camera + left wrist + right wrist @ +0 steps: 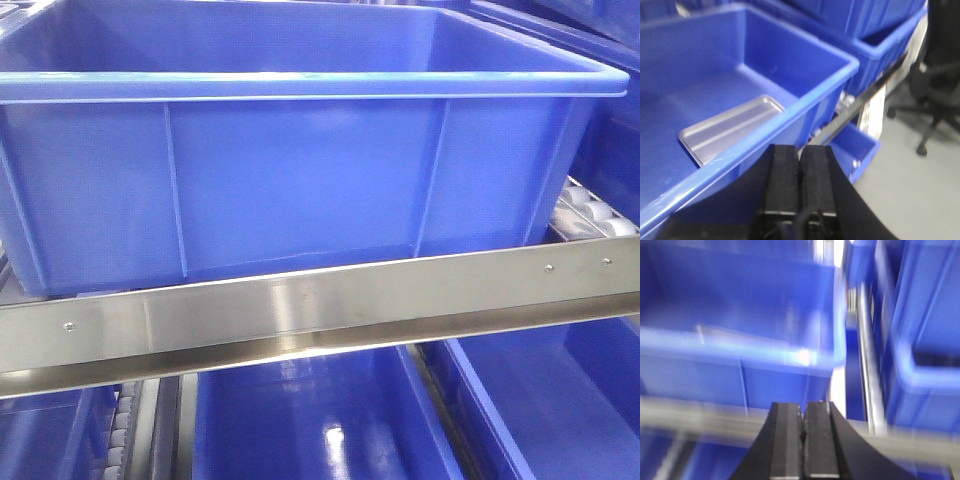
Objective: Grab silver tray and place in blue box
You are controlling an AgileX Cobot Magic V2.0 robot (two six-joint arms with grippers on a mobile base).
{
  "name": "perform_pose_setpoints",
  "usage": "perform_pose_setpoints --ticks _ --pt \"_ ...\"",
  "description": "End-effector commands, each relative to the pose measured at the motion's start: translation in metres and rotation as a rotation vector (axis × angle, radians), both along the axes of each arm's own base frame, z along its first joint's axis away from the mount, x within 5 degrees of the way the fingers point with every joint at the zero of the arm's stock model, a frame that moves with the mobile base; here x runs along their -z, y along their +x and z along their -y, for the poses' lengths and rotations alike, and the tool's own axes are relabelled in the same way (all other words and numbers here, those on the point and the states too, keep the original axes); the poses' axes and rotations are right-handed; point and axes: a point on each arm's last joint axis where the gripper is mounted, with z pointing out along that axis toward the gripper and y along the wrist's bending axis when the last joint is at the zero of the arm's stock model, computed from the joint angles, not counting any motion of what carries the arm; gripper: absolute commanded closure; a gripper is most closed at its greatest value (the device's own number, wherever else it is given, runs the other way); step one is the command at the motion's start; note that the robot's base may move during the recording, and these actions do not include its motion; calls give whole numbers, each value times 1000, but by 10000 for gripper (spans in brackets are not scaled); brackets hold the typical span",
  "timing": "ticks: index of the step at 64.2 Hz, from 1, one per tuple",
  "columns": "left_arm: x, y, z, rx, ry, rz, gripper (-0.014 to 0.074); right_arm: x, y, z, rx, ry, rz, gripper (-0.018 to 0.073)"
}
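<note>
on the floor of the blue box point(805, 102) lies the silver tray point(730, 129), flat and empty, its long side running close along the near wall, its two raised ridges showing in the left wrist view. outside that wall, below the lipped rim, the left end effector point(799, 170) hangs with its black fingers point(782, 175) pressed together, holding nothing. the right end effector point(802, 430) is likewise closed on nothing, its dark pads meeting at a thin seam; that view is blurred, and only a pale glint inside the box hints at the tray. from the front camera the box point(300, 170) sits on a roller rack behind a stainless steel rail point(320, 310), with more blue crates point(320, 420) on the level below. a black office chair point(940, 75) stands on the grey floor beside the rack.
</note>
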Motion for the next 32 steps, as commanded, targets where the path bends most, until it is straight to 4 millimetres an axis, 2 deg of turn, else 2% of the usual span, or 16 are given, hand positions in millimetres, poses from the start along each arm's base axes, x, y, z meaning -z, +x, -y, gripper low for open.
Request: perform_pose_setpoints --ticks 1,32 --pt "-15 -7 -6 36 -91 96 691 -15 -6 0 -24 17 155 508" --pt "-16 -9 -8 40 -108 90 691 -15 -7 0 -25 18 160 508"
